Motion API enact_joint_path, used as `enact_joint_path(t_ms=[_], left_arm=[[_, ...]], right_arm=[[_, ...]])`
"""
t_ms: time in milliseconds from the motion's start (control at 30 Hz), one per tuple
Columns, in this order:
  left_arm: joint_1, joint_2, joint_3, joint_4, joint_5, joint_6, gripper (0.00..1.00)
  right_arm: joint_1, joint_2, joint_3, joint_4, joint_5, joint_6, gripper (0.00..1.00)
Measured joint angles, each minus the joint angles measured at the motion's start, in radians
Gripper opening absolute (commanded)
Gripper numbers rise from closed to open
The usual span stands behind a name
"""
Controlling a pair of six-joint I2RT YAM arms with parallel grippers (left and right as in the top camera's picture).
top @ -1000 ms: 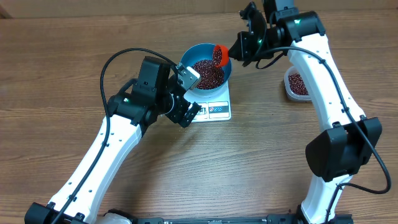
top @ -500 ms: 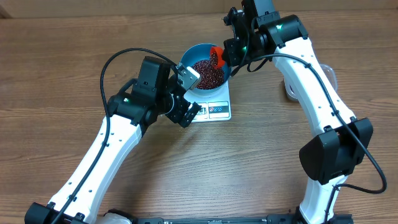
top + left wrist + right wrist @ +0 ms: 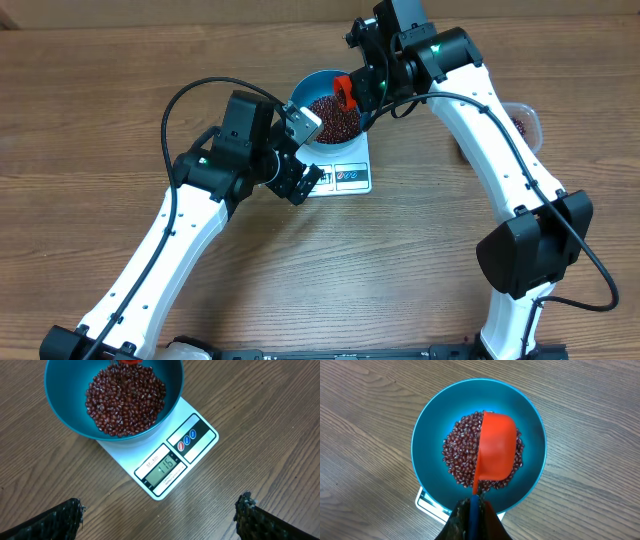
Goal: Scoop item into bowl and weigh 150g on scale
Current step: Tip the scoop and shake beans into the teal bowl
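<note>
The blue bowl [image 3: 310,88] stands on the white scale [image 3: 350,177] and holds a heap of dark red-brown beans [image 3: 332,120]. My right gripper [image 3: 365,85] is shut on the blue handle of an orange-red scoop [image 3: 344,90], which hangs over the bowl's far right side. In the right wrist view the scoop [image 3: 495,452] shows its rounded underside above the beans [image 3: 457,455], inside the bowl [image 3: 427,435]. My left gripper [image 3: 308,152] is open and empty beside the scale's near left corner. Its fingers [image 3: 60,520] frame bare wood below the scale's lit display [image 3: 162,467].
A clear plastic tub [image 3: 526,122] with more beans stands at the right, mostly hidden behind my right arm. A black cable loops over the table left of the bowl [image 3: 175,105].
My right arm has shifted slightly left, keeping the scoop over the bowl's right side and tipping it. The left arm has not moved.
</note>
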Motion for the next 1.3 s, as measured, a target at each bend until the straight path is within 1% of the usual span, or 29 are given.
enact_joint_path(t_ms=[1300], left_arm=[[0.000,0.000,0.000,0.000,0.000,0.000,0.99]], right_arm=[[0.000,0.000,0.000,-0.021,0.002,-0.004,0.04]])
